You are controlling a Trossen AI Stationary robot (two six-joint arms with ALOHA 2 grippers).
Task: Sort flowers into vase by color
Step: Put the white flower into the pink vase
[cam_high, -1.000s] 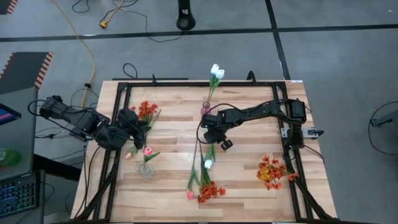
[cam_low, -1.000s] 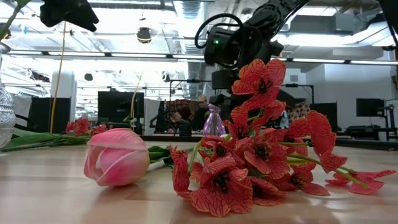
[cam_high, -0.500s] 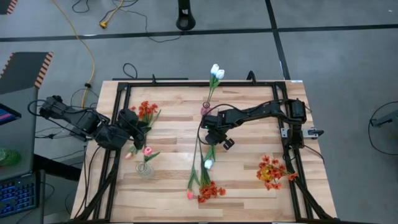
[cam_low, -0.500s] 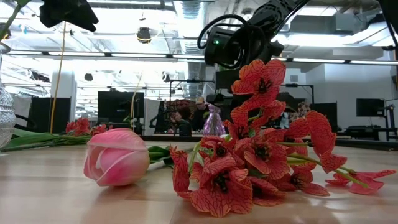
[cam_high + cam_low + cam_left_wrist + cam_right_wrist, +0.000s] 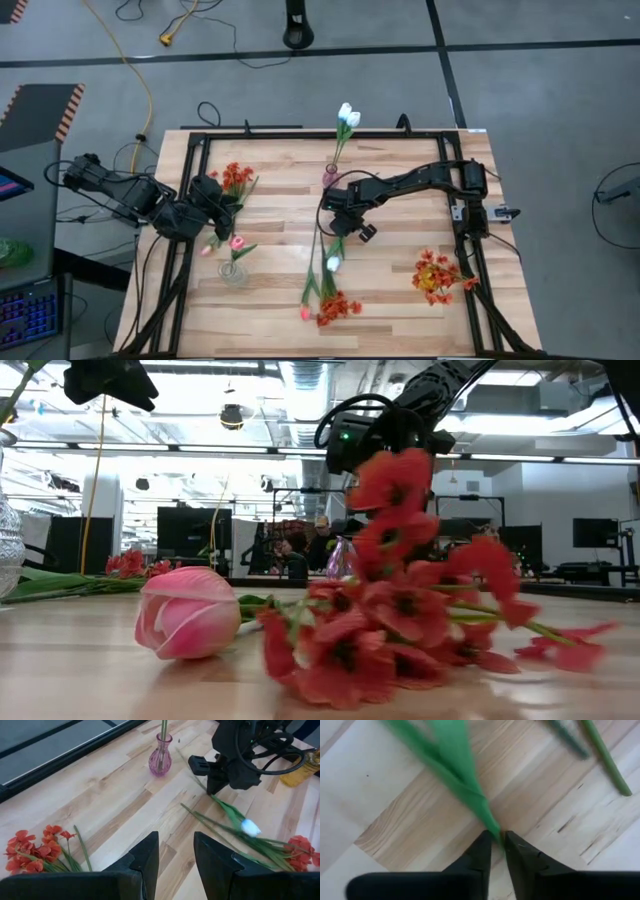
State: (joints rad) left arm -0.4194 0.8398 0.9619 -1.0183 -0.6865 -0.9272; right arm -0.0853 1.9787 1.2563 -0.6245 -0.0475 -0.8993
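Observation:
My right gripper (image 5: 341, 224) is over the table's middle, closing on the green stem of a white tulip (image 5: 333, 263). My left gripper (image 5: 176, 854) is open near the left edge, beside a red-orange bunch (image 5: 237, 178). A pink vase (image 5: 330, 172) toward the far edge holds white tulips (image 5: 346, 115) by their stems. Near the left gripper, a clear vase (image 5: 232, 271) holds a pink tulip (image 5: 237, 243). Another pink tulip (image 5: 305, 313) and a red-orange bunch (image 5: 339, 305) lie at the near edge. One more red-orange bunch (image 5: 437, 275) lies at the right. My right gripper is closing on the white tulip's green stem (image 5: 491, 829) between its two fingertips, well away from the bloom. It comes from above, pointing down. The stem and leaves run from the fingers toward the bloom (image 5: 248, 826), which is low over the wood near the near-edge flowers.
Black rails (image 5: 190, 150) frame the wooden table top. The long stem of the near pink tulip (image 5: 318, 250) runs close beside the white tulip at the right gripper. Bare wood lies between the clear vase and the right gripper, and to the right of the pink vase.
The right gripper, now closing on the stem, has come down slightly. The red-orange bunch at the near edge has been stirred and shows blurred, with its blooms displaced sideways. The left arm has kept still.

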